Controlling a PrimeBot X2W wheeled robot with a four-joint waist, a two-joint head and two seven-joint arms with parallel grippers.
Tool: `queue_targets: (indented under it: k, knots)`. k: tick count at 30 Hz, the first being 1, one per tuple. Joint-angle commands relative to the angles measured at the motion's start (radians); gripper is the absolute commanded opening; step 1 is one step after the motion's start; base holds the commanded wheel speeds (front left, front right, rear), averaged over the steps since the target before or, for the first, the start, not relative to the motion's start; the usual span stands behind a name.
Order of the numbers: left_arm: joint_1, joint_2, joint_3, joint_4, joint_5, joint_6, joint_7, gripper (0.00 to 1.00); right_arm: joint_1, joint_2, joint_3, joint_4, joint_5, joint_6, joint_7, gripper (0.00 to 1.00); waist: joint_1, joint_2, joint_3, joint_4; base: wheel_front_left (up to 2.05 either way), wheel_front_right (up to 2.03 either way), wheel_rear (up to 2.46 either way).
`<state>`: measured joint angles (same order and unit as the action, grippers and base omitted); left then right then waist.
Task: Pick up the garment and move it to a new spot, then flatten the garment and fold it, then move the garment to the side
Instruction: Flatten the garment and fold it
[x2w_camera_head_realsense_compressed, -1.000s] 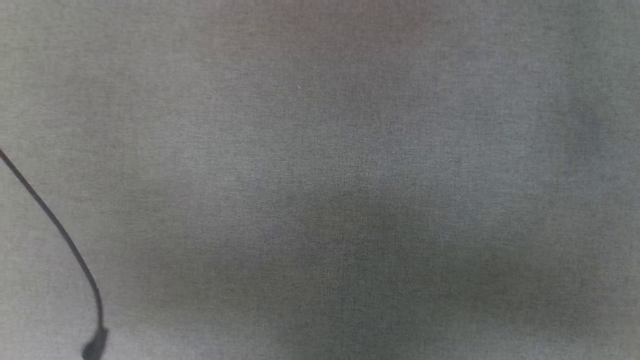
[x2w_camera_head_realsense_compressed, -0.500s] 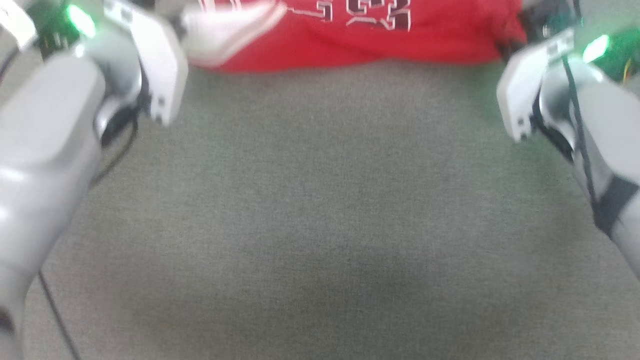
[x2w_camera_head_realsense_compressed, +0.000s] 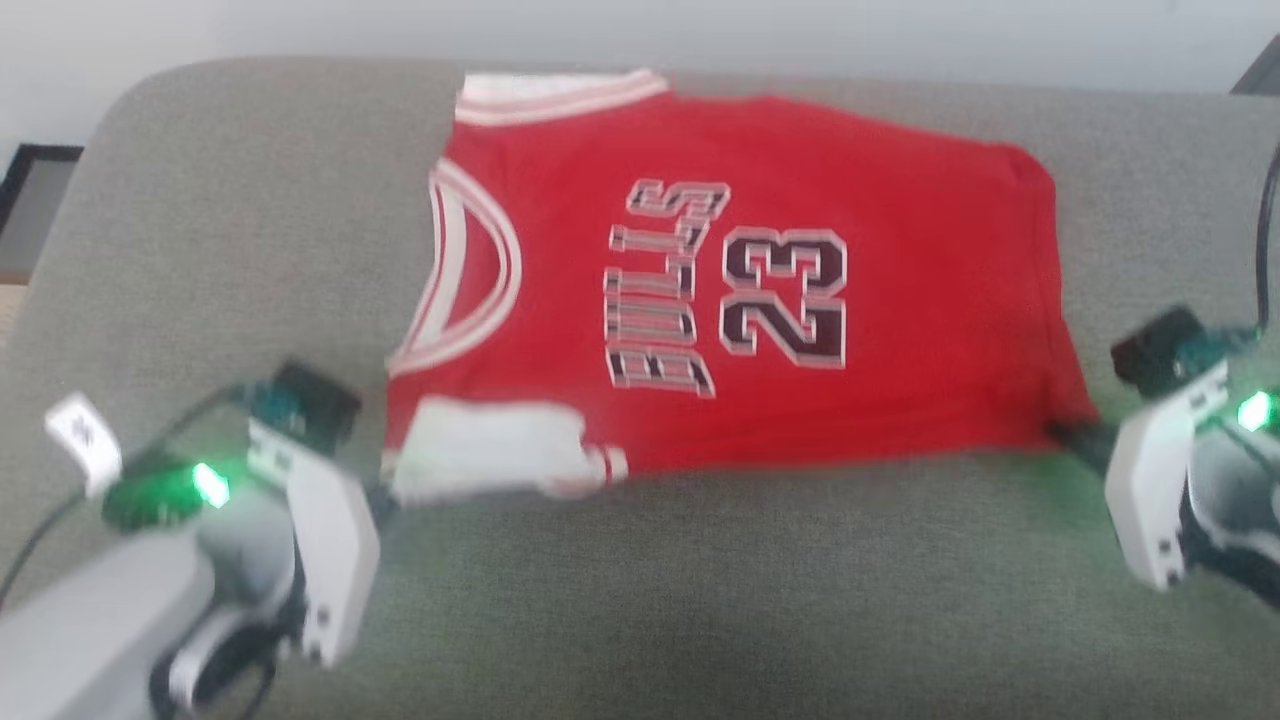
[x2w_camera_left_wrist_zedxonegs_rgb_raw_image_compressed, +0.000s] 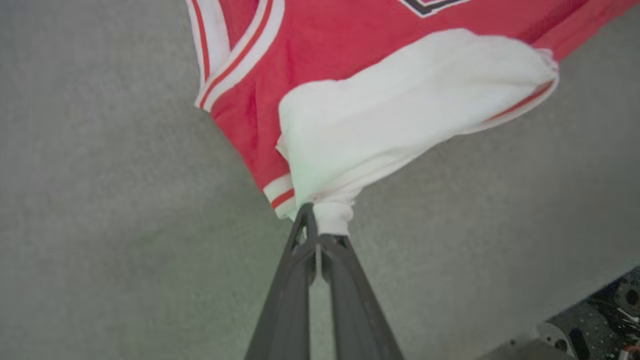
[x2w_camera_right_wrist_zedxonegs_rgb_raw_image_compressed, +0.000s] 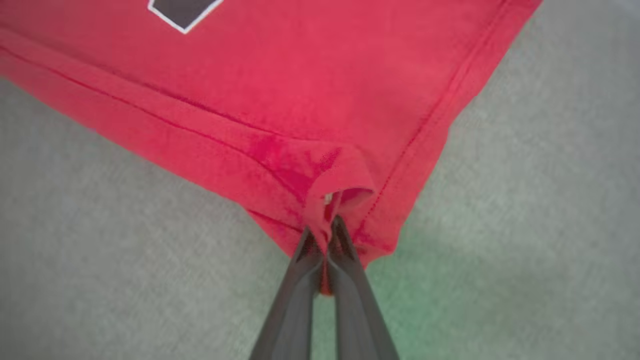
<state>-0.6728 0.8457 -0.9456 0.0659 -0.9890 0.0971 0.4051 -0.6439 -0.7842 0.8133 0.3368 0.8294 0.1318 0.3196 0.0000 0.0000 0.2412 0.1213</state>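
Garment (x2w_camera_head_realsense_compressed: 900, 250) lies across the grey cushion (x2w_camera_head_realsense_compressed: 700, 600). Left gripper (x2w_camera_left_wrist_zedxonegs_rgb_raw_image_compressed: 316, 225) pinches its white sleeve (x2w_camera_left_wrist_zedxonegs_rgb_raw_image_compressed: 400, 110) lower left, and right gripper (x2w_camera_right_wrist_zedxonegs_rgb_raw_image_compressed: 327, 227) pinches its red hem corner (x2w_camera_right_wrist_zedxonegs_rgb_raw_image_compressed: 350, 170) lower right.

Left gripper (x2w_camera_left_wrist_zedxonegs_rgb_raw_image_compressed: 314, 225): fingers (x2w_camera_left_wrist_zedxonegs_rgb_raw_image_compressed: 287, 305) pinched tight together, clamped on the white sleeve end of the garment (x2w_camera_head_realsense_compressed: 900, 250). Right gripper (x2w_camera_right_wrist_zedxonegs_rgb_raw_image_compressed: 330, 227): fingers likewise pressed together, nipping a red hem corner. Both pale wrists (x2w_camera_head_realsense_compressed: 320, 520) low, green lights (x2w_camera_head_realsense_compressed: 210, 485) lit on each. Arms spread well apart
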Motion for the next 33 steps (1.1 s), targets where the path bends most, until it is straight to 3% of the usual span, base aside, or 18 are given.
queue_targets:
  k: [1, 2, 6, 14, 21, 24, 28, 33]
  knots:
    - [0.071, 0.037, -0.003, -0.075, -0.026, 0.042, 0.006, 0.0, 0.062, -0.028, -0.003, -0.046, 0.029, -0.002, 0.022, 0.0, 0.0, 0.0, -0.02, 0.003, 0.0, 0.0, 0.0]
    - [0.071, 0.037, -0.003, -0.075, -0.026, 0.042, 0.006, 0.0, 0.062, -0.028, -0.003, -0.046, 0.029, -0.002, 0.022, 0.0, 0.0, 0.0, -0.02, 0.003, 0.0, 0.0, 0.0]
    - [0.185, 0.102, -0.015, -0.209, -0.061, 0.115, 0.007, 0.0, 0.158, -0.082, -0.012, -0.132, 0.074, -0.002, 0.064, 0.0, 0.0, 0.0, -0.036, 0.005, 0.0, 0.0, 0.0]
    - [0.357, 0.173, -0.04, -0.35, -0.142, 0.234, 0.011, 0.0, 0.342, -0.161, -0.05, -0.264, 0.135, -0.002, 0.139, 0.0, 0.0, 0.0, -0.056, 0.009, 0.0, 0.0, 0.0]
    - [0.358, 0.227, -0.016, -0.414, -0.124, 0.279, -0.015, 0.0, 0.409, -0.163, -0.144, -0.302, 0.11, -0.002, 0.128, 0.0, 0.0, 0.0, -0.064, -0.001, 0.0, 0.0, 0.0]
    - [0.315, 0.263, 0.005, -0.436, -0.08, 0.282, -0.005, 0.0, 0.4, -0.149, -0.19, -0.315, 0.08, -0.002, 0.136, 0.0, 0.0, 0.0, -0.064, -0.008, 0.0, 0.0, 0.0]
    - [0.223, 0.293, 0.034, -0.439, -0.014, 0.255, 0.017, 0.0, 0.36, -0.121, -0.248, -0.328, 0.028, -0.002, 0.16, 0.0, 0.0, 0.0, -0.056, -0.017, 0.0, 0.0, 0.0]
    - [0.085, 0.259, 0.051, -0.372, 0.056, 0.173, 0.051, 0.0, 0.299, -0.073, -0.286, -0.325, -0.043, -0.002, 0.205, 0.0, 0.0, 0.0, -0.035, -0.028, 0.0, 0.0, 0.0]
